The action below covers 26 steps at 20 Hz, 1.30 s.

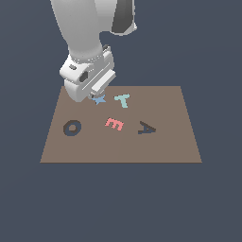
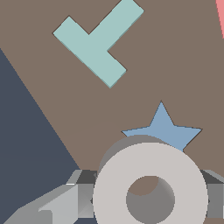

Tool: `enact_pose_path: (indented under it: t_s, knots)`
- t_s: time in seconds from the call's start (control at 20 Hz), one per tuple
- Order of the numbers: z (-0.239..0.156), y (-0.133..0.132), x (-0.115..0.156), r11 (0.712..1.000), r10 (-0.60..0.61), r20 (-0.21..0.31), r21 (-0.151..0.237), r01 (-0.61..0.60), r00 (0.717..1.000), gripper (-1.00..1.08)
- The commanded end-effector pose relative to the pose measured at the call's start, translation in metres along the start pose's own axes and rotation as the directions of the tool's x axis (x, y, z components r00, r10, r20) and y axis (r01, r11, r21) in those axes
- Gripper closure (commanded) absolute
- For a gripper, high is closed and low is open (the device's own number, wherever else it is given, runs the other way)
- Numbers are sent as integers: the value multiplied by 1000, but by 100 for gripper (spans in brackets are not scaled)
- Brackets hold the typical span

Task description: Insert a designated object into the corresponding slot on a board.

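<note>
1. Claw (image 2: 148,197) clamped on the pale whitish-grey ring-shaped piece (image 2: 149,188), a finger (image 2: 78,197) pressed to either flank; held above the blue star (image 2: 168,131), near the flat brown rectangular board (image 1: 165,142)'s far edge.
2. Dark navy O-shaped recess (image 1: 72,127) lies nearer the camera, toward the exterior view's left.
3. Ring is round, no long axis; its hole faces the wrist camera.

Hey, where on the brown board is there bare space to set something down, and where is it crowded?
Bare: the board strip nearest the camera, below O slot, E and A; also its right side. Crowded: around star, T and end effector.
</note>
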<state>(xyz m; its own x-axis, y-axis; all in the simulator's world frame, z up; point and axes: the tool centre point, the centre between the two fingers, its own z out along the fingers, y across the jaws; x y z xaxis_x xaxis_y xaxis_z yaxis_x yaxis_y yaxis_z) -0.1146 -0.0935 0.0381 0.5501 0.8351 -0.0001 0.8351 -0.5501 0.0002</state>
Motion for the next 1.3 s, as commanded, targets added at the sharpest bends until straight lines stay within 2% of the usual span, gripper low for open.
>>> enact_pose_path:
  t_s: [0.0, 0.25, 0.45, 0.85, 1.25]
  knots:
    - [0, 14, -5, 997, -80, 0, -1, 80, 997, 108]
    - [-1, 44, -12, 971, -240, 0, -1, 240, 971, 108]
    - [-2, 70, -14, 930, -368, 0, -1, 368, 930, 108]
    - [-2, 117, -6, 809, -588, 0, -1, 588, 809, 108]
    - [-3, 148, 8, 692, -722, 0, 0, 722, 692, 108]
